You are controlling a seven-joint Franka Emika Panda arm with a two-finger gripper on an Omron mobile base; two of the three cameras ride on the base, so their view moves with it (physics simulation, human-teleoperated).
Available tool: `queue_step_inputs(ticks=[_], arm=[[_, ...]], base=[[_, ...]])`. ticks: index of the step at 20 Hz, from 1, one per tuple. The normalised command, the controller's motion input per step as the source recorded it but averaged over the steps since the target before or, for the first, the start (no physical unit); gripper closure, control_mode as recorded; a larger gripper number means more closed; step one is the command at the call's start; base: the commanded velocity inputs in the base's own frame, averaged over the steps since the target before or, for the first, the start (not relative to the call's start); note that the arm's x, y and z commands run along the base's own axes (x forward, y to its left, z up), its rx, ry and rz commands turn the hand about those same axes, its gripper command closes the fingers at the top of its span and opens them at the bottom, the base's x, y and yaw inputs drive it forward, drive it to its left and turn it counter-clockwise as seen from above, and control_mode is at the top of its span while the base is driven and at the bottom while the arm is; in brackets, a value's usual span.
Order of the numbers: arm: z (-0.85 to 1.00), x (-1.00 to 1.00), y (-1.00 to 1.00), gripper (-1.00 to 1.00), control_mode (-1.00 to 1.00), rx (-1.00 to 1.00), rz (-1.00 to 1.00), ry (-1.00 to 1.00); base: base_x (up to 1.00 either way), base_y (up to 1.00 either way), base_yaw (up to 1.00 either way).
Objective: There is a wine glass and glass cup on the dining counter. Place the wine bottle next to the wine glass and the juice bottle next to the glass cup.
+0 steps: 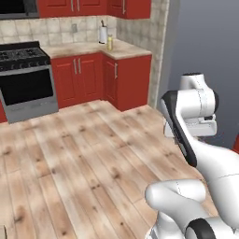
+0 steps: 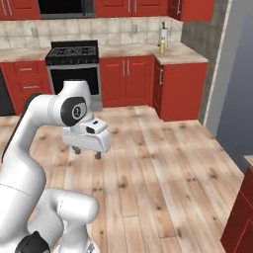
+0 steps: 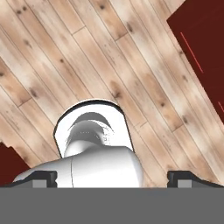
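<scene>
My pincer (image 2: pixel 87 152) hangs released and empty at centre-left, folded close for travel; the juice bottle (image 2: pixel 162 47) waits on the corner surface (image 2: pixel 188 55) at upper right, across open floor (image 2: pixel 163 163).

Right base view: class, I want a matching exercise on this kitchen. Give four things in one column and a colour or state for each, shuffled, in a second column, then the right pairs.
Things:
1. stove
2. cabinets
3. floor
4. gripper

Descriptions:
A. light wooden planks
B. red doors with metal handles
C. black top, on the back wall
D. open, holding nothing, pointing down above the floor

Pairs: 1-C, 2-B, 3-A, 4-D
</scene>
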Motion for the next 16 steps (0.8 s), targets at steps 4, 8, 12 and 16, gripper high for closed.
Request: queue_step_inputs(ticks=[4,8,12,16], arm=[[0.00,0.00,0.00,-1.00,1.00,0.00,0.00,0.00],[0.00,0.00,0.00,-1.00,1.00,0.00,0.00,0.00],[0.00,0.00,0.00,-1.00,1.00,0.00,0.00,0.00],[0.00,0.00,0.00,-1.00,1.00,0.00,0.00,0.00]], base=[[0.92,0.01,0.28],[0.92,0.00,0.28],[0.94,0.00,0.14],[0.94,0.00,0.00]])
